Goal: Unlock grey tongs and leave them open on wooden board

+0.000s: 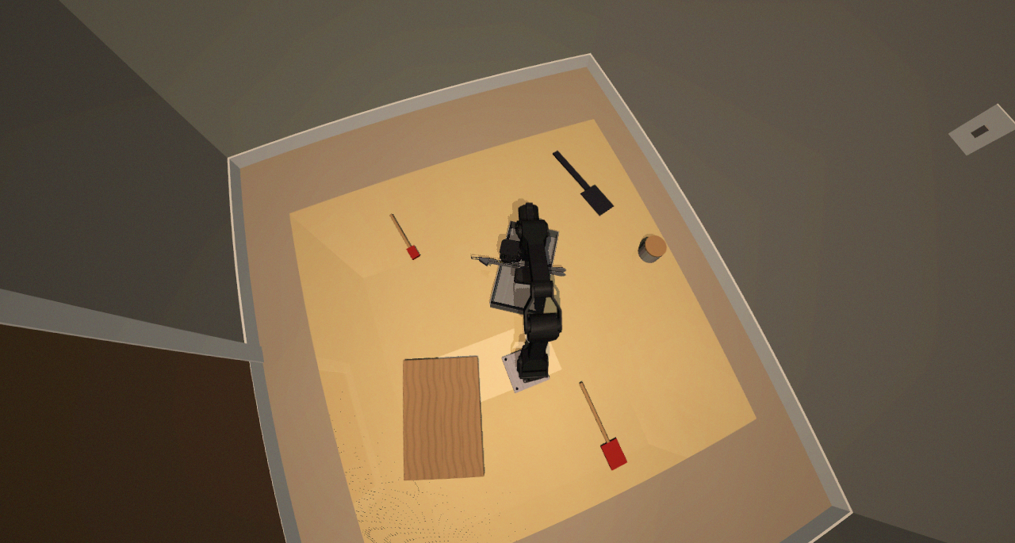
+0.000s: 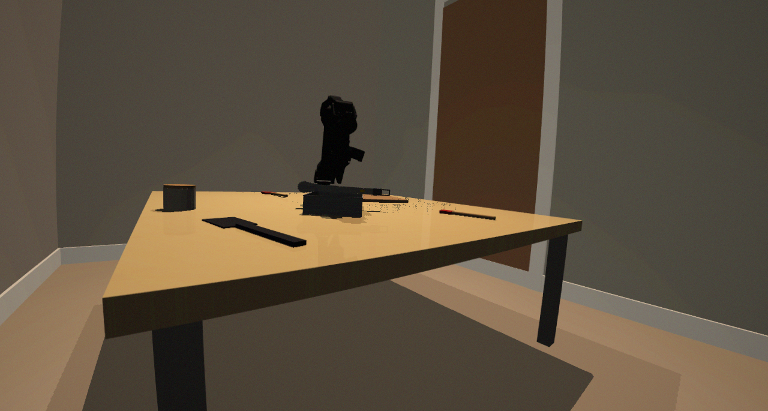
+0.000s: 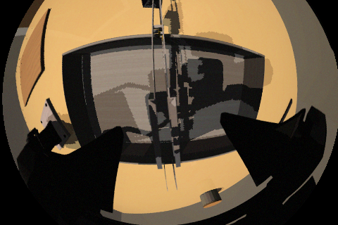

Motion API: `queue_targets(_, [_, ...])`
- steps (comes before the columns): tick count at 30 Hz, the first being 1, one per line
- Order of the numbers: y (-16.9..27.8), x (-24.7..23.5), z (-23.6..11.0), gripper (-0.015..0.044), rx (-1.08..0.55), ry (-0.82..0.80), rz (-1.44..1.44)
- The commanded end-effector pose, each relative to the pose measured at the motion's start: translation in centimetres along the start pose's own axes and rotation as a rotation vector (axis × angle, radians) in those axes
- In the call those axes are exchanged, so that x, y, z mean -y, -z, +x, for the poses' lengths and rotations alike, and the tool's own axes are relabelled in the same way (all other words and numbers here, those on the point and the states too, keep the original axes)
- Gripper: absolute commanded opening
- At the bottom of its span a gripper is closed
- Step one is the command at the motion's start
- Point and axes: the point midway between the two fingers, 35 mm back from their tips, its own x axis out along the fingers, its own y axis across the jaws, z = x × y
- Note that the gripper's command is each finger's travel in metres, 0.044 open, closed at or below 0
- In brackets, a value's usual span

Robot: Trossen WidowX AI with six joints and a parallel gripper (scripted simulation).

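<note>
The grey tongs (image 1: pixel 482 258) (image 2: pixel 343 189) (image 3: pixel 158 52) lie shut across the dark roasting tin (image 1: pixel 505 295) (image 2: pixel 330 205) (image 3: pixel 75 89), with both ends sticking out past its rims. My gripper (image 2: pixel 327 182) (image 3: pixel 173 126) is open and empty. It points down just above the middle of the tongs, one finger on each side of them. In the overhead view the arm hides the fingers and most of the tin. The wooden board (image 1: pixel 443 415) (image 2: pixel 389 198) (image 3: pixel 30 56) lies flat near the robot's base (image 1: pixel 525 376).
A black spatula (image 1: pixel 583 183) (image 2: pixel 252 228) lies beyond the tin. A small red spatula (image 1: pixel 404 236) and a larger red one (image 1: pixel 603 426) lie on the table. A short dark cylinder with a wooden top (image 1: pixel 651 247) (image 2: pixel 179 196) (image 3: pixel 211 197) stands near the edge.
</note>
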Motion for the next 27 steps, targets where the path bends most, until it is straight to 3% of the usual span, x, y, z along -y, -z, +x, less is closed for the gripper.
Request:
queue_targets(1, [0.1, -0.1, 0.8, 0.0440, -0.006, -0.007, 0.001])
queue_targets(27, [0.1, -0.1, 5.1, 0.0440, -0.006, -0.007, 0.001])
